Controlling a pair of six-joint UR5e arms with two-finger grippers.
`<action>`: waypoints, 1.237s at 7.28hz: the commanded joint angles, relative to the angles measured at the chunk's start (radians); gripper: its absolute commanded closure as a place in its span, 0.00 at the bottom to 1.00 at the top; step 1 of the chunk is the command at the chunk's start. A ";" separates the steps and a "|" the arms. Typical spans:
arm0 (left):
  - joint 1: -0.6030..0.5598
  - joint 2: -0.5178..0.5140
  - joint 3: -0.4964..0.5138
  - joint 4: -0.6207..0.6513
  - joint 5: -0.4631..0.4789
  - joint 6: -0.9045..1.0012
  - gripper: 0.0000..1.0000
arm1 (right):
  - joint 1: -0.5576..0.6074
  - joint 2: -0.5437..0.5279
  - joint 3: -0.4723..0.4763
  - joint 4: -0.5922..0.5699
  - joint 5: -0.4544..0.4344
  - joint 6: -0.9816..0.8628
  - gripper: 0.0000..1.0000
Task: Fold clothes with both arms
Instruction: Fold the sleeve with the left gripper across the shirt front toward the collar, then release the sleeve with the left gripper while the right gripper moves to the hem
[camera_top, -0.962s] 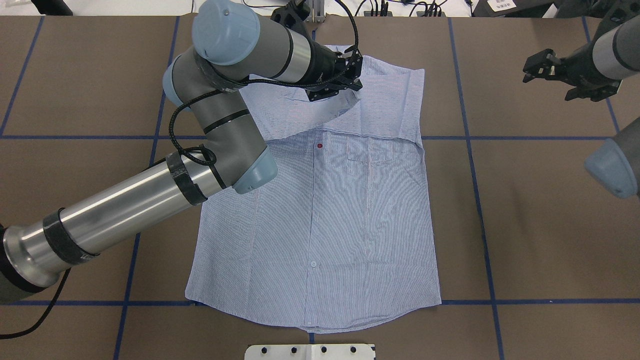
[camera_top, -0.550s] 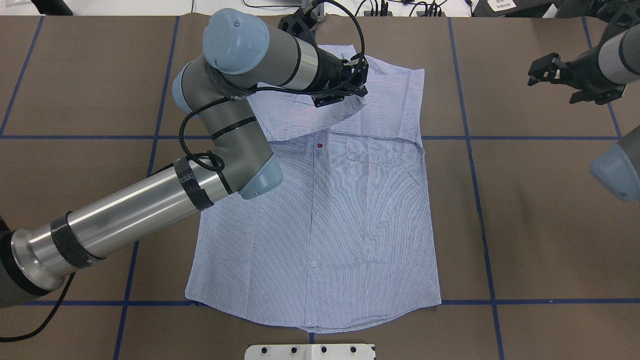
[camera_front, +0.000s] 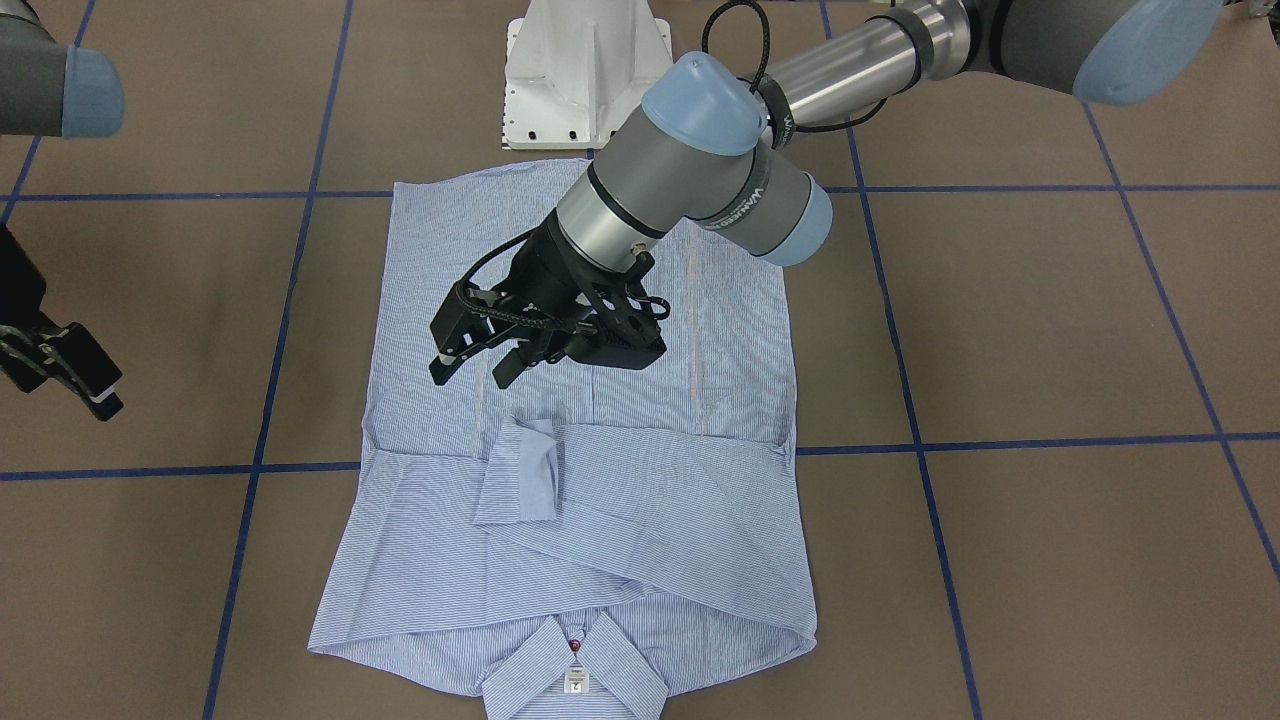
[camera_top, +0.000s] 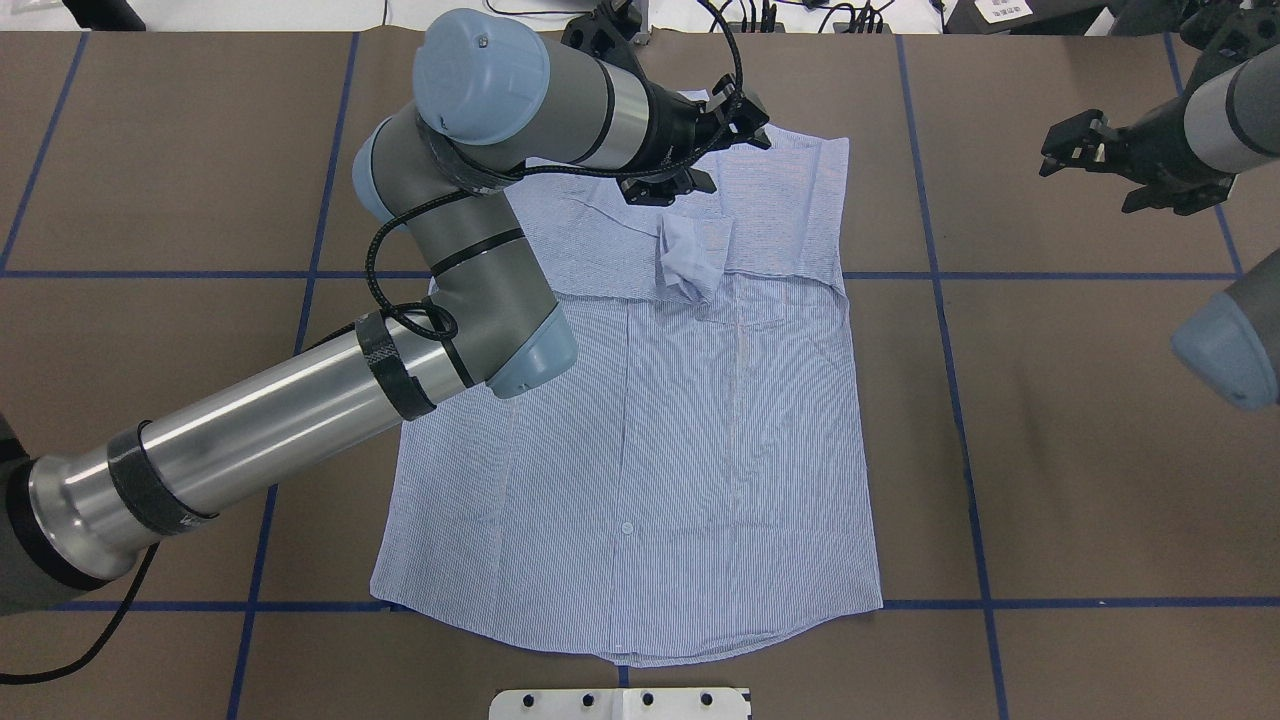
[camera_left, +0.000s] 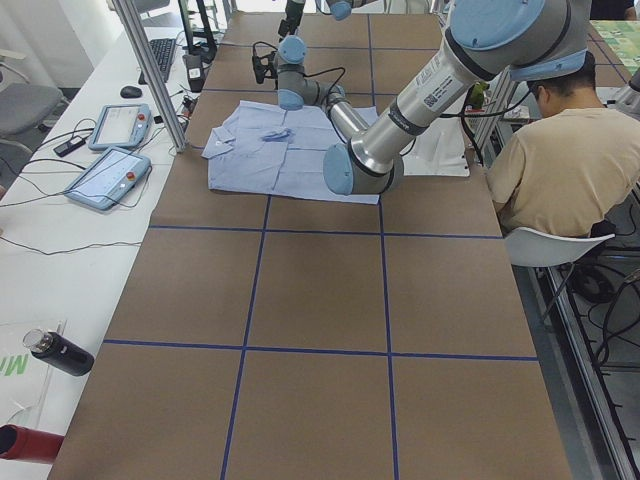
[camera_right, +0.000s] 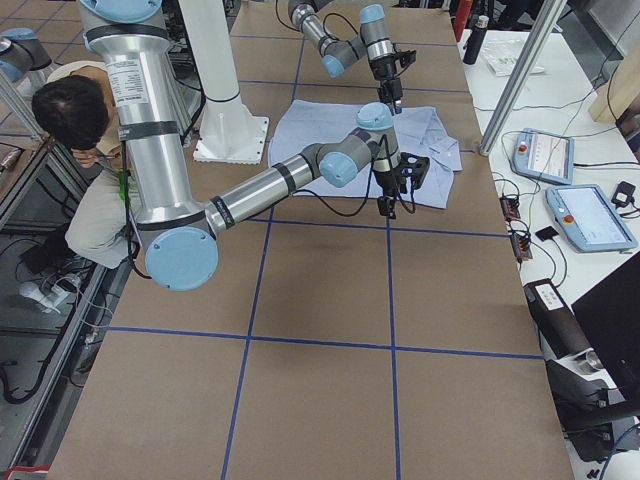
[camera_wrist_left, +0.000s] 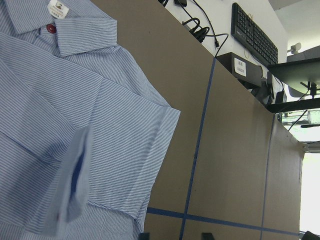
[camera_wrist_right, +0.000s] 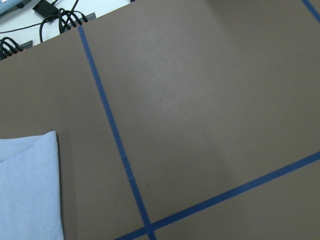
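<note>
The blue-and-white striped shirt (camera_top: 650, 450) lies flat, front up, with both sleeves folded across the chest; it also shows in the front view (camera_front: 620, 560). Its collar (camera_front: 575, 660) points away from the robot. One sleeve's cuff (camera_top: 688, 255) lies loose and crumpled on the chest, and shows in the front view (camera_front: 530, 470) and the left wrist view (camera_wrist_left: 75, 180). My left gripper (camera_top: 722, 150) hovers open and empty just above and beyond that cuff, also seen in the front view (camera_front: 470, 375). My right gripper (camera_top: 1085, 160) is open and empty, off the shirt over bare table.
The brown table (camera_top: 1050, 450) carries blue tape lines. The white pedestal base (camera_front: 585, 75) stands by the shirt's hem. A seated person (camera_left: 570, 160) is beside the table. Teach pendants (camera_left: 110, 175) and bottles (camera_left: 60, 352) lie on the side bench.
My left gripper held the sleeve cuff raised over the chest. It has opened, the cuff has dropped onto the shirt, and the gripper has shifted slightly right and away. The right gripper hardly moved.
</note>
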 joint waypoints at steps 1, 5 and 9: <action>-0.004 0.029 -0.074 0.010 -0.004 -0.004 0.01 | -0.137 0.004 0.075 0.003 -0.007 0.197 0.00; -0.045 0.231 -0.209 0.012 -0.027 0.192 0.01 | -0.503 0.044 0.152 0.001 -0.279 0.549 0.01; -0.181 0.370 -0.226 0.012 -0.172 0.431 0.02 | -0.938 -0.109 0.285 0.000 -0.629 0.920 0.02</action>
